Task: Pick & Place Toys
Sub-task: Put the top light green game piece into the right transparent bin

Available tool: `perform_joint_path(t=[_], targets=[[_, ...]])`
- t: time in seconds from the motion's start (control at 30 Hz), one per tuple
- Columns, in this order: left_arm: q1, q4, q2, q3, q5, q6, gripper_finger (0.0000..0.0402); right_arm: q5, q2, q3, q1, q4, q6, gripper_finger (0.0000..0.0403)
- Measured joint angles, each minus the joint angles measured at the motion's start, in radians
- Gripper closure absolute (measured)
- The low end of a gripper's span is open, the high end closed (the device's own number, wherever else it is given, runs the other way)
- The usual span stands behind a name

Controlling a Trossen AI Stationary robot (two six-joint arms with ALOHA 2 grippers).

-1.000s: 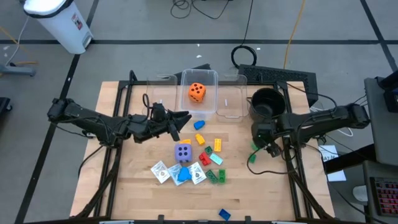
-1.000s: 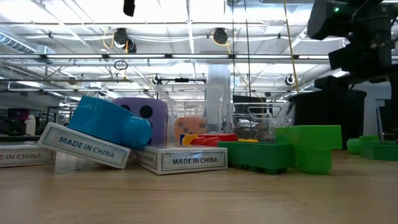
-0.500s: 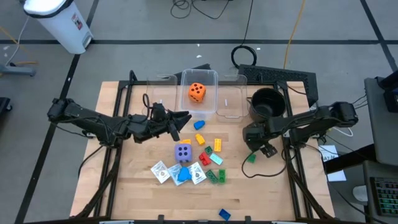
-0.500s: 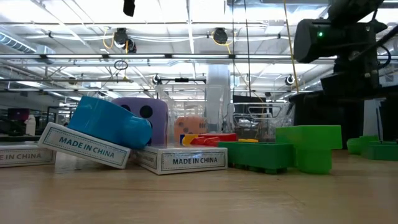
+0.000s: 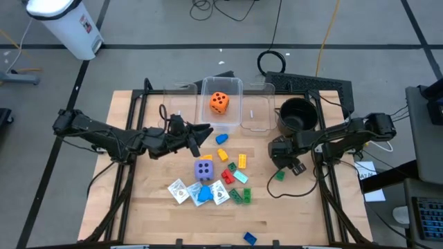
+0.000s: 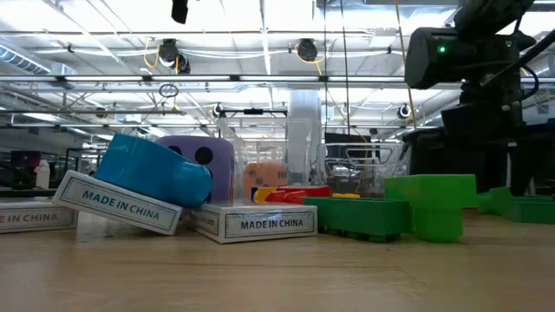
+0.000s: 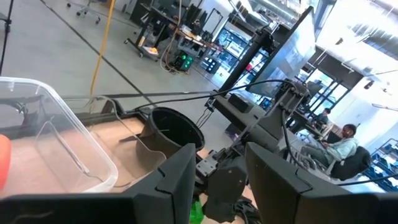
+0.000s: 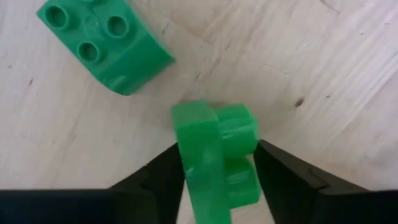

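Note:
My right gripper (image 8: 219,163) points straight down at the table's right side, closing on a small green brick (image 8: 217,155). A second green brick (image 8: 102,43) lies flat on the wood just beside it (image 5: 279,175). My left gripper (image 5: 205,130) hangs level above the table near the clear bins, open, with nothing between its fingers (image 7: 221,152). An orange die (image 5: 219,102) sits in the middle bin. The purple die (image 5: 203,169), cards (image 5: 178,190) and coloured bricks (image 5: 241,161) lie in a heap at mid-table. My right gripper has the green brick between its two fingers, one finger (image 8: 163,177) on each of two opposite sides (image 8: 186,158). The fingers come from above, pointing down. The brick stands on the wooden table top, on edge, with its studs turned sideways.
A black pot (image 5: 296,114) stands just beyond my right gripper, next to the row of clear bins (image 5: 257,111) at the far edge. A lone blue brick (image 5: 250,238) lies by the near edge. Bare wood stretches along the near left.
My right gripper has come down toward the table and shifted a little toward the table's left, ending over the green bricks. The toys in the heap have stayed where they were.

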Motion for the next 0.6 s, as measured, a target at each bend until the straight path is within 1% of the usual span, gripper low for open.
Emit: perform_joint_path(t=[0.17,0.27,0.47,0.53,0.6], targets=[[0.000,-0.018,0.000,0.000,0.000,-0.004,0.0256,0.002,-0.002,0.002,0.000,0.021,0.003,0.0293],[0.000,-0.020,0.000,0.000,0.000,-0.009,0.0256,0.002,-0.002,0.002,0.000,0.030,0.020,0.0320],[0.000,-0.020,0.000,0.000,0.000,-0.021,0.0256,0.073,-0.006,0.005,0.000,0.030,0.026,0.0379],[0.000,-0.020,0.000,0.000,0.000,-0.025,0.0256,0.074,-0.013,0.022,0.000,0.025,0.026,0.0391],[0.000,-0.020,0.000,0.000,0.000,-0.026,0.0256,0.074,-0.026,0.054,0.000,0.024,0.028,0.0392]])
